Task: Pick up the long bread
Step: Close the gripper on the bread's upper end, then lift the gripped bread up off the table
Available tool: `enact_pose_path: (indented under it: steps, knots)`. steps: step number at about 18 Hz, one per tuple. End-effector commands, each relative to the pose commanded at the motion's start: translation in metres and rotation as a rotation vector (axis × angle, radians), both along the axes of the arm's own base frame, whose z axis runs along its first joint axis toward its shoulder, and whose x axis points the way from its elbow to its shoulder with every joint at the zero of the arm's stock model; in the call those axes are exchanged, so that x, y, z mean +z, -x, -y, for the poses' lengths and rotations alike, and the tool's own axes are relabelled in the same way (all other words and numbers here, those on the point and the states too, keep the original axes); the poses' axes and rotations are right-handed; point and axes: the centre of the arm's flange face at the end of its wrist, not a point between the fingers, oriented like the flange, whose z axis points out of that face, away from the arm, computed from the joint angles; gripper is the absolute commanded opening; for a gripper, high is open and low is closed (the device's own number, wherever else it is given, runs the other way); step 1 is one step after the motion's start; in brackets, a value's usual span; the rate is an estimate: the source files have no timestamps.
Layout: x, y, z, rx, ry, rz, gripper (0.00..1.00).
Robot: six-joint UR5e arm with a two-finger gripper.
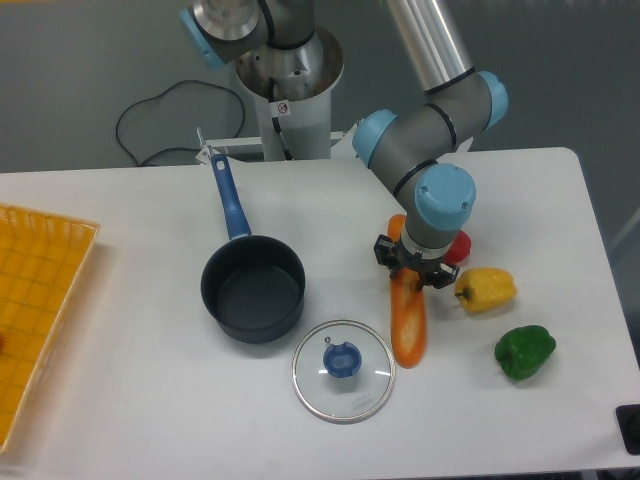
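Long bread (409, 322) lies flat on the white desk (120, 220), right of centre, long axis running from far edge toward near edge, its near end just beside the glass lid (343, 371). Gripper (413, 276) sits directly over the bread's far half, fingers straddling it; the jaws stand partly open, but I cannot tell whether they grip. Red bell pepper (460, 247) is partly hidden behind the wrist. Yellow bell pepper (486, 289) sits just right of the gripper, green bell pepper (524, 351) nearer the right edge. Dark saucepan (252, 289) at centre, blue handle pointing to far edge. Orange basket (35, 300) at left edge.
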Motion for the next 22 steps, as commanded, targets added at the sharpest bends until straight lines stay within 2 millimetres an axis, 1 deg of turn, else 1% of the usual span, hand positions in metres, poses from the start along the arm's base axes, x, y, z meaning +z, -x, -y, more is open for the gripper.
enact_pose_path:
  steps: [3, 7, 11, 13, 18, 20, 22]
  knots:
    - [0.001, 0.0, 0.0, -0.011, -0.001, -0.001, 0.21]
    - [0.003, 0.002, 0.003, -0.026, -0.004, -0.002, 0.13]
    - [0.008, 0.004, 0.004, -0.024, -0.008, -0.008, 0.13]
    - [0.017, 0.005, 0.007, -0.018, -0.012, -0.016, 0.13]
    - [0.033, 0.005, 0.01, -0.015, -0.003, -0.004, 0.12]
    - [0.048, 0.007, 0.009, -0.015, -0.001, -0.003, 0.11]
    - [0.054, 0.007, 0.009, -0.016, 0.007, 0.01, 0.11]
